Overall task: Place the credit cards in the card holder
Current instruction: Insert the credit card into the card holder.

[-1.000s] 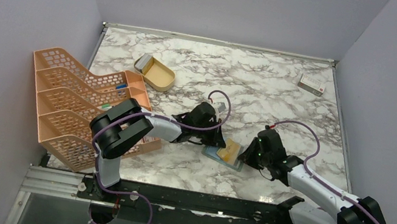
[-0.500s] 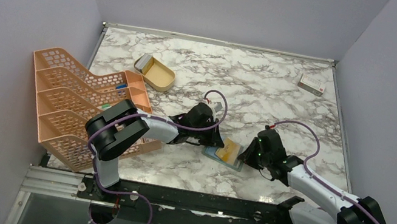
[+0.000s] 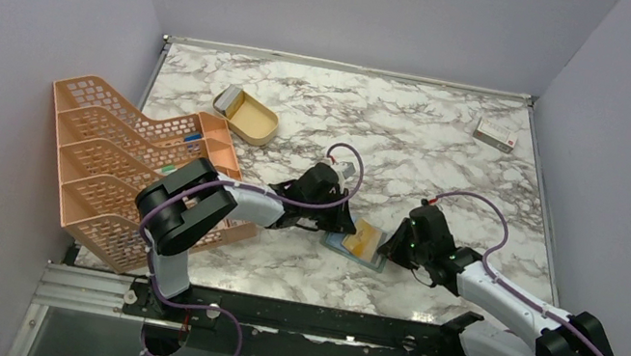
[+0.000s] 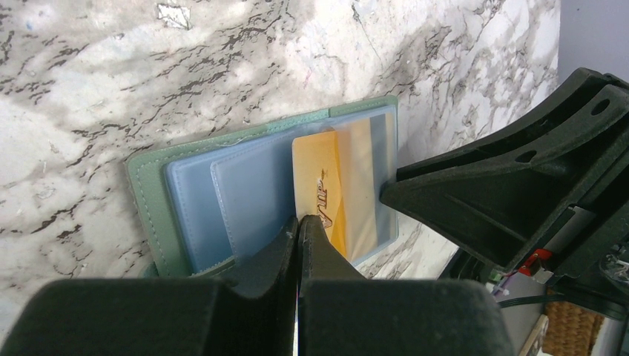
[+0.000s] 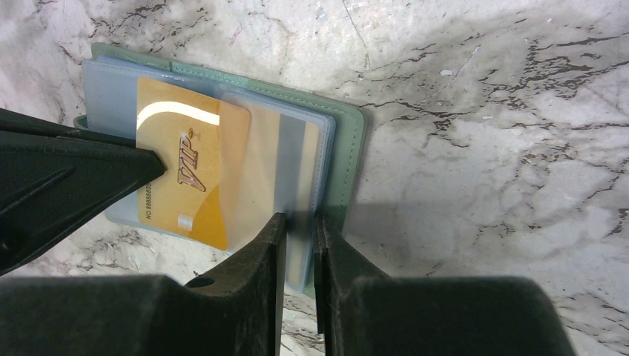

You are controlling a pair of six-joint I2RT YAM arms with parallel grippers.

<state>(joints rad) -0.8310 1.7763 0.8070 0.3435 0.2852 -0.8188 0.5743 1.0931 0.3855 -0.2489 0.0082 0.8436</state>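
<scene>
The card holder (image 3: pixel 341 244) lies open on the marble, green border (image 4: pixel 145 200) and pale blue sleeves up. An orange credit card (image 4: pixel 326 193) marked VIP sits part-way inside the clear sleeve, its left half sticking out (image 5: pixel 178 170). Another tan card with a grey stripe (image 5: pixel 293 148) shows through the sleeve. My left gripper (image 4: pixel 298 221) is shut, its tips against the orange card's outer edge. My right gripper (image 5: pixel 299 219) is shut on the card holder's right edge, with sleeve and green cover between its fingers.
A peach mesh file rack (image 3: pixel 126 174) stands at the left edge beside the left arm. An open gold tin (image 3: pixel 249 115) lies behind it. A white box (image 3: pixel 496 133) sits at the far right corner. Grey walls close in three sides.
The left arm's elbow has shifted slightly left. The card, the card holder and the right arm look the same.
</scene>
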